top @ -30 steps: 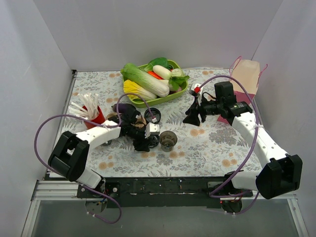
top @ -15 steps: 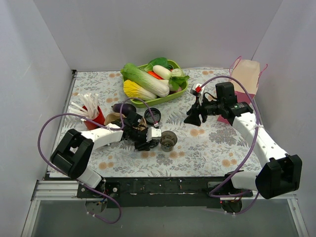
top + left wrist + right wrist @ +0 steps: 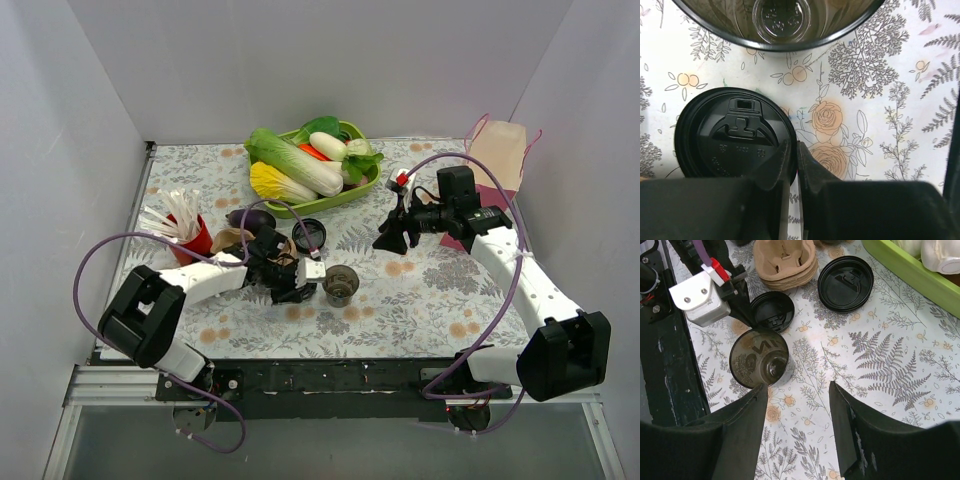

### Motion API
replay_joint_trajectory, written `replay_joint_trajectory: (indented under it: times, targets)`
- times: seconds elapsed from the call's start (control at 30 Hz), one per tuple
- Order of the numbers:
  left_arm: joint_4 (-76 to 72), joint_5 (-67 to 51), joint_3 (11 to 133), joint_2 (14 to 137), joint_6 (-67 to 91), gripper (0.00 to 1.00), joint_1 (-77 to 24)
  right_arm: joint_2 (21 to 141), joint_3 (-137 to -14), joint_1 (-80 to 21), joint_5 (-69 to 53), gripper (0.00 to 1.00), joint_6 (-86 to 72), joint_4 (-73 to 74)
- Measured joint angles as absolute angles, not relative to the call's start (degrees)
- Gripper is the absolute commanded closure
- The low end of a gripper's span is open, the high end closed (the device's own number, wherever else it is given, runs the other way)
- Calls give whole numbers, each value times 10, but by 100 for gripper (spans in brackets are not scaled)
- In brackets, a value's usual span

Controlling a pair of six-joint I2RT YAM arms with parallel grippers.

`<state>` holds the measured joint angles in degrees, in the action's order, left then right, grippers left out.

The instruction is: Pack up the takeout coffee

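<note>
Left gripper [image 3: 795, 148] pinches the lid [image 3: 730, 132] rim; lift level, centre over the cup [image 3: 780, 20] at top. Right gripper [image 3: 797, 386]: jaws apart.

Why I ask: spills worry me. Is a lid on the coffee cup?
No, the cup stands open, and a black lid lies flat beside it.

Straight ahead of the left pincer [image 3: 794, 150] the open cup [image 3: 780, 20] stands close and bars the way, the black lid [image 3: 735, 132] fills its left, bare tablecloth [image 3: 880, 125] lies open to its right, while below the right pincer [image 3: 797, 390] cloth lies free short of the second lid [image 3: 845, 276] and cardboard carrier [image 3: 785, 260].
</note>
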<state>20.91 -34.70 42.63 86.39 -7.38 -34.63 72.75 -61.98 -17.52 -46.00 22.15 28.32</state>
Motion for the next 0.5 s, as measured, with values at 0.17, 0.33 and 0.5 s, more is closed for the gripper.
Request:
replay_joint_trajectory:
  times: [0.17, 0.33, 0.5]
  targets:
    - [280, -356, 465, 833, -37, 100, -345, 728, -620, -174, -462, 40, 230, 285]
    - [373, -406, 526, 801, 33, 100, -326, 733, -628, -174, -478, 40, 262, 297]
    - [458, -481, 606, 801, 92, 100, -292, 755, -649, -174, -497, 40, 296, 309]
